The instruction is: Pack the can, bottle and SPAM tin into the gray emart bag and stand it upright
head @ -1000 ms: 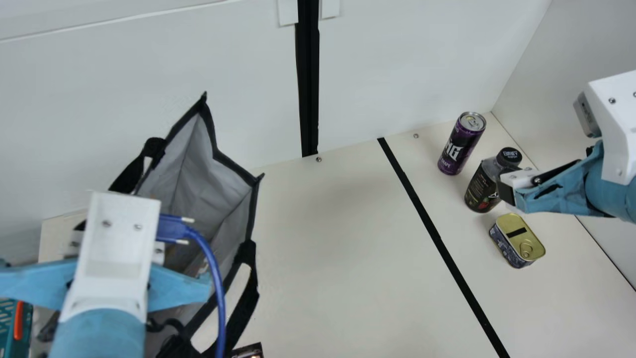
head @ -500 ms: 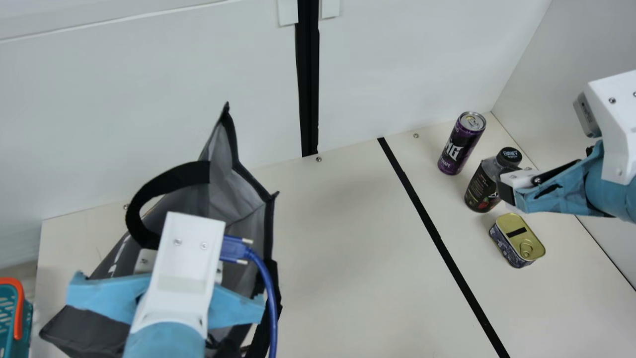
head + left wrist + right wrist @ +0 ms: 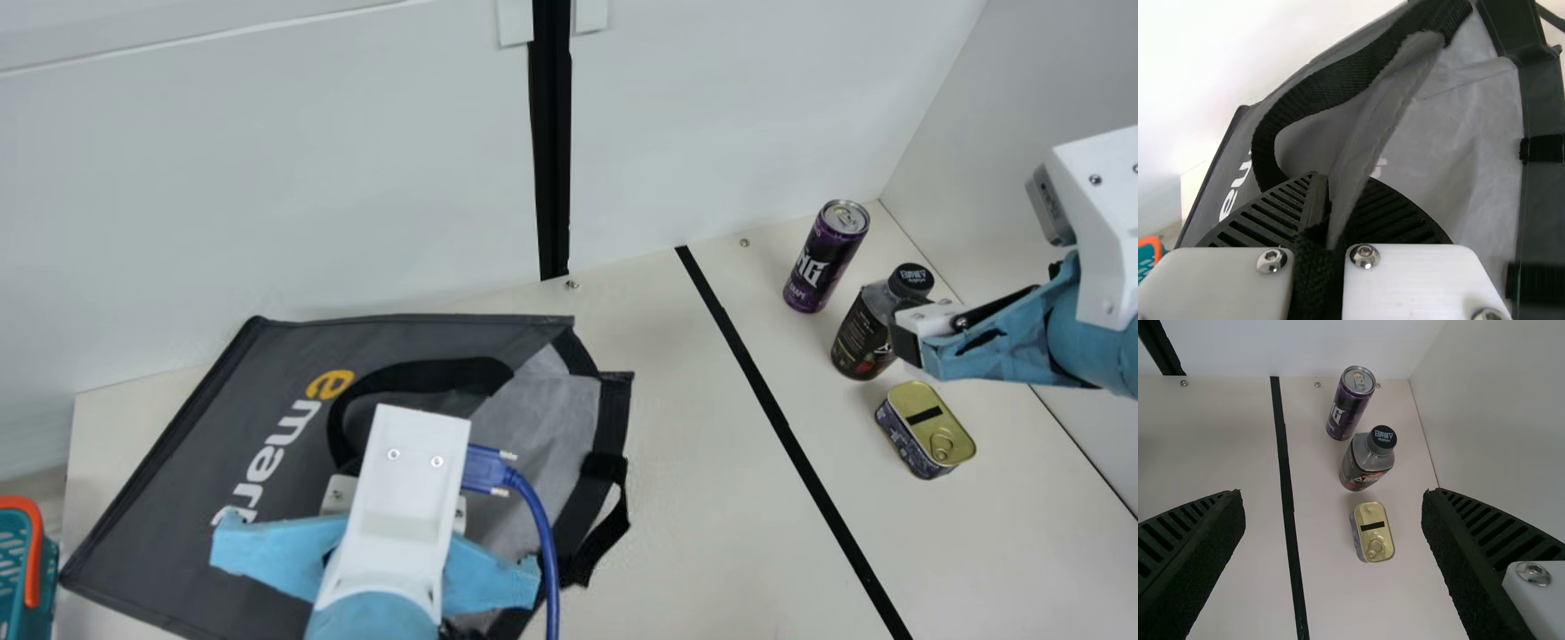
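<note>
Over the gray emart bag (image 3: 293, 391), which lies slanted with its mouth toward the right, is my left gripper (image 3: 391, 498). In the left wrist view my left gripper (image 3: 1331, 200) is shut on the bag's edge and handle strap. My right gripper (image 3: 907, 333) hangs at the right; in the right wrist view the right gripper (image 3: 1333, 520) has its fingers wide apart and nothing between them. The purple can (image 3: 825, 258) and the dark bottle (image 3: 862, 333) stand upright at the right, and the SPAM tin (image 3: 926, 428) rests in front of them.
A teal basket with an orange rim (image 3: 34, 551) is at the left edge. A black tape line (image 3: 782, 427) crosses the table between bag and items. White walls (image 3: 267, 178) stand behind and at the right.
My left gripper has moved right with the bag's edge; the bag has swung from gaping wide to lying flatter, its printed side now up. The right arm and the three items have stayed still.
</note>
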